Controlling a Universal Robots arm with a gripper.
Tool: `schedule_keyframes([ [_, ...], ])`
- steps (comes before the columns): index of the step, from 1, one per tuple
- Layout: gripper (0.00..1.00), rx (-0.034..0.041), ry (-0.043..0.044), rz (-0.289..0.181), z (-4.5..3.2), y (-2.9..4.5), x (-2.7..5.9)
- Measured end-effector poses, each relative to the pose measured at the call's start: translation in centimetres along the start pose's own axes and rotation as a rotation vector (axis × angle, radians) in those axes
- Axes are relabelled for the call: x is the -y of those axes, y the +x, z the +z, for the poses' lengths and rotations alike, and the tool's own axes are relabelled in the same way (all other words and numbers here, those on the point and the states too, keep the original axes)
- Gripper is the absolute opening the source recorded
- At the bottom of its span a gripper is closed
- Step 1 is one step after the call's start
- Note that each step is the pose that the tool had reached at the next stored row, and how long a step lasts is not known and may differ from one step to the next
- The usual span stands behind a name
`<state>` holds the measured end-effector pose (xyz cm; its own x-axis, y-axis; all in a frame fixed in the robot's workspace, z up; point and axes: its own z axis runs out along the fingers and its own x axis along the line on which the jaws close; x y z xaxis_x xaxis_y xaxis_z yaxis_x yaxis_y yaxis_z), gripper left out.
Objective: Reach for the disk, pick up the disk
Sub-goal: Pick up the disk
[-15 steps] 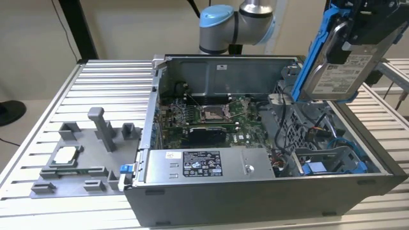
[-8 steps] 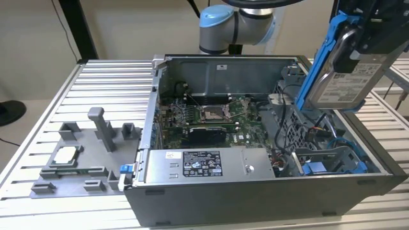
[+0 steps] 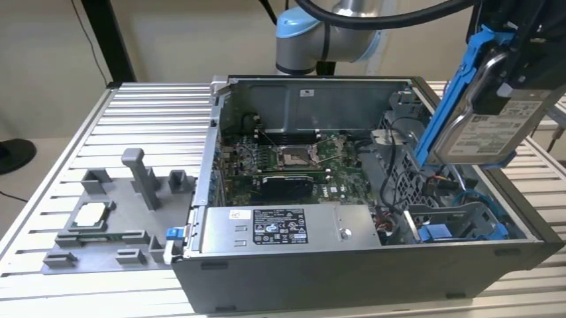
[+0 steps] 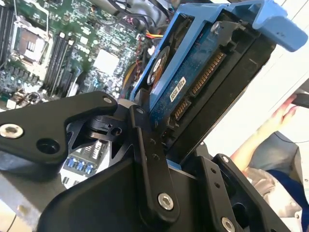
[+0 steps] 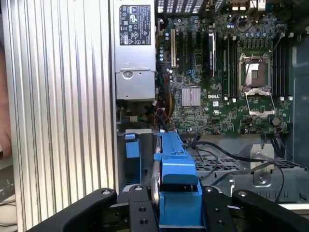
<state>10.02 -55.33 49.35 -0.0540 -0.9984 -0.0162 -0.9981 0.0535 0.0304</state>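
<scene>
A ribbed metal table carries an open computer case, with a grey fixture tray just beside the case.

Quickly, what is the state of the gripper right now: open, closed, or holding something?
Gripper: closed on the disk, holding it lifted above the open computer case.

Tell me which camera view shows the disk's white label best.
The exterior view: there the disk hangs above the open case with its label facing the camera, clamped by the tool. The second wrist view shows its blue circuit-board side and connector; the first wrist view shows it edge-on, mostly the blue frame.
</scene>
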Motion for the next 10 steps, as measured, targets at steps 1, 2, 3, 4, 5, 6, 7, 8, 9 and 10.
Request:
schedule_keyframes([
  [1,0.00,0.0000,0.0000,0.000,0.01,0.20,0.01],
  [2,0.00,0.0001,0.0000,0.000,0.03,0.38,0.02],
  [3,0.00,0.0000,0.0000,0.000,0.03,0.56,0.03],
  [4,0.00,0.0001,0.0000,0.000,0.04,0.75,0.04],
  [5,0.00,0.0000,0.0000,0.000,0.04,0.92,0.05],
  [6,0.00,0.0000,0.0000,0.000,0.05,1.08,0.07],
  [7,0.00,0.0000,0.0000,0.000,0.05,1.21,0.07],
  [8,0.00,0.0000,0.0000,0.000,0.05,1.27,0.07],
  [9,0.00,0.0000,0.0000,0.000,0.05,1.28,0.08],
  [10,0.00,0.0001,0.0000,0.000,0.05,1.28,0.08],
])
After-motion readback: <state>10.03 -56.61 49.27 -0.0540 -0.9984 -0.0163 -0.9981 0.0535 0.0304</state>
